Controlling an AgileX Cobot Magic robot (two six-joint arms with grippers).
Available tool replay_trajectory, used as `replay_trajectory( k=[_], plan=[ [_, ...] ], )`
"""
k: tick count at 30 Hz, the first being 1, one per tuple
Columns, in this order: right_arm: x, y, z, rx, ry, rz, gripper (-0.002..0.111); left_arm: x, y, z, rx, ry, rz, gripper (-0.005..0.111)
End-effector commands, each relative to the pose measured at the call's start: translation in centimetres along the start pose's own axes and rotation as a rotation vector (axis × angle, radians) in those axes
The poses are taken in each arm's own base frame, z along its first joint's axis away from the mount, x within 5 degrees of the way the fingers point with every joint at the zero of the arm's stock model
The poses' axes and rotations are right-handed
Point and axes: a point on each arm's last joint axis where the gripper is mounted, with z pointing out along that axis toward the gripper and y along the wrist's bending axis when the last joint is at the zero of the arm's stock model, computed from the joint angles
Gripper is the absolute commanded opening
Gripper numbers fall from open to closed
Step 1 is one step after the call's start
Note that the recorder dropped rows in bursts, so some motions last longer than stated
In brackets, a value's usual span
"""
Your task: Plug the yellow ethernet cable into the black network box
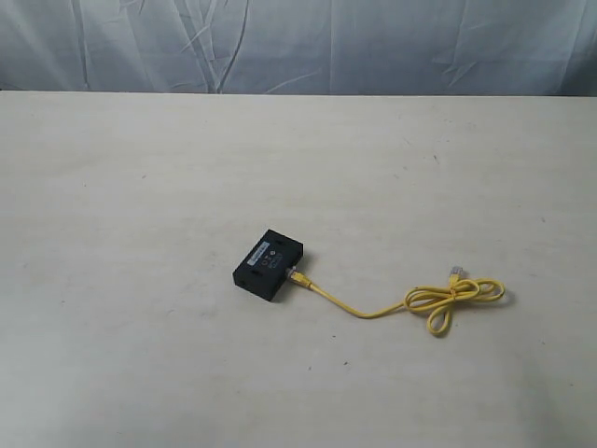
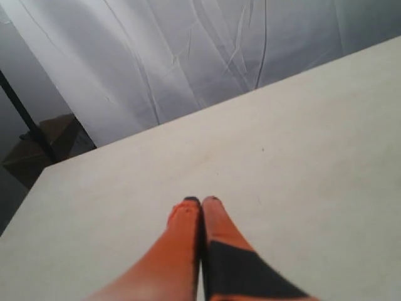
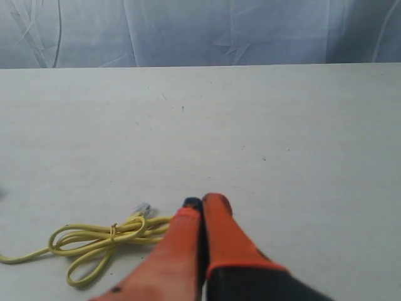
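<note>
Plainly, the yellow ethernet cable (image 1: 451, 295) has one plug touching the black network box's (image 1: 268, 264) side (its tied coil lies well apart from the box). Left gripper (image 2: 200, 200) and right gripper (image 3: 202, 202) are pinched closed, holding nothing.

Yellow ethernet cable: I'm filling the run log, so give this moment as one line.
yellow ethernet cable: one plug at side of black network box, seemingly inserted | left gripper: shut, empty | right gripper: shut, empty
</note>
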Motion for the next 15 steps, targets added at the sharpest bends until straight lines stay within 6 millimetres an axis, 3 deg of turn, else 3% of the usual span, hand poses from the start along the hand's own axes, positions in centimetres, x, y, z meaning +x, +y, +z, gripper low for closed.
replay_trajectory(
  k=[1,15],
  plan=[
    [-0.1,-0.03,-0.03,0.006,-0.019,0.002,-0.001,2.35,-0.78,0.8,0.0,0.025,-0.002,0.0],
    [-0.1,-0.03,-0.03,0.006,-0.019,0.002,-0.001,2.18,-0.78,0.8,-0.001,0.007,-0.025,0.0]
  ],
)
